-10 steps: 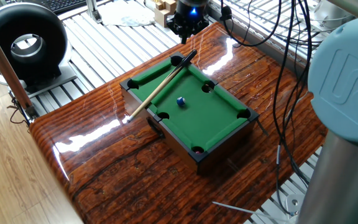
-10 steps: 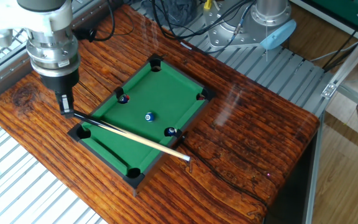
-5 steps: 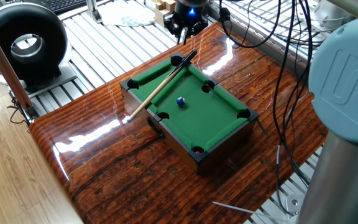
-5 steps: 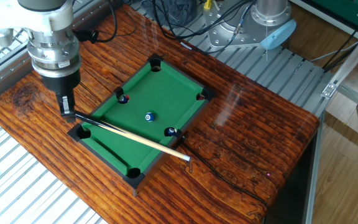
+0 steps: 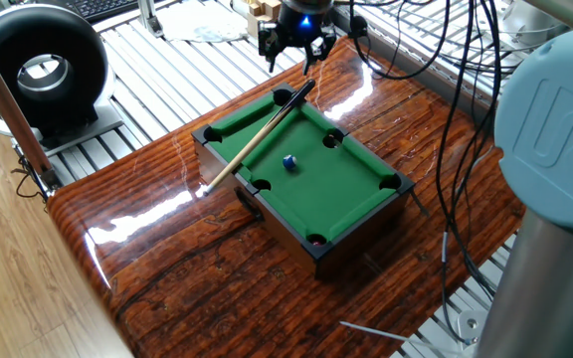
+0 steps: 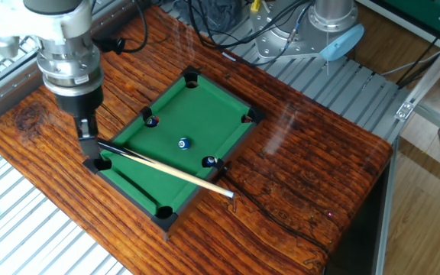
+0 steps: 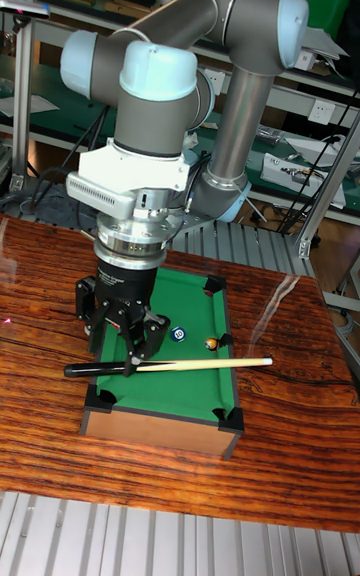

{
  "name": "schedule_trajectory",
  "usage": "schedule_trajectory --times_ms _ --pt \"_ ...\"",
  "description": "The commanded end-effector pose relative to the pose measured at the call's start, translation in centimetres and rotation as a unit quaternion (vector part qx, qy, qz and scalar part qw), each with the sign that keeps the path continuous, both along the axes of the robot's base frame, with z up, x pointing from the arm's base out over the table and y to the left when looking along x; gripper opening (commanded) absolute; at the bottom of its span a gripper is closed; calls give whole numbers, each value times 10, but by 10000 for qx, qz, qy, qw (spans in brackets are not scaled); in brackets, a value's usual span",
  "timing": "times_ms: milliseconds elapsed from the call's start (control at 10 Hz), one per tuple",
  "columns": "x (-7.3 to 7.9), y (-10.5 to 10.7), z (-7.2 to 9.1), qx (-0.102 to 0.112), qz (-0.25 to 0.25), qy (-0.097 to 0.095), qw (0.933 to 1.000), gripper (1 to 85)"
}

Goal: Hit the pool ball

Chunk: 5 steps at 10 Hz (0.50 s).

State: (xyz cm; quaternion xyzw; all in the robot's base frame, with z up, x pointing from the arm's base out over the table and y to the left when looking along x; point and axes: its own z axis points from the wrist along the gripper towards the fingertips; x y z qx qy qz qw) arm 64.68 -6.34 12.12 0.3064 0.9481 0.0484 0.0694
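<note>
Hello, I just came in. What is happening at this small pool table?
A robot arm holds its claw open above the dark butt end of the cue, which lies across the mini pool table. The blue pool ball sits on the green felt, apart from the cue. The claw is not gripping anything.

A glossy wood-grain worktop carries a mini pool table with green felt and black pocket holes. A cue stick lies slantwise across one corner. A black ring-shaped device sits beyond the worktop's edge.
</note>
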Motion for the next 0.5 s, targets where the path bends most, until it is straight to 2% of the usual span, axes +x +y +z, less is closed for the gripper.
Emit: schedule_trajectory --times_ms 0,100,200,400 --pt "-23 -3 -9 -99 394 342 9986 590" --pt "-26 -1 -11 -43 528 372 9979 590" --pt "-29 -4 -11 -77 635 407 9971 590" --pt "-26 -2 -14 -14 702 314 9970 590"
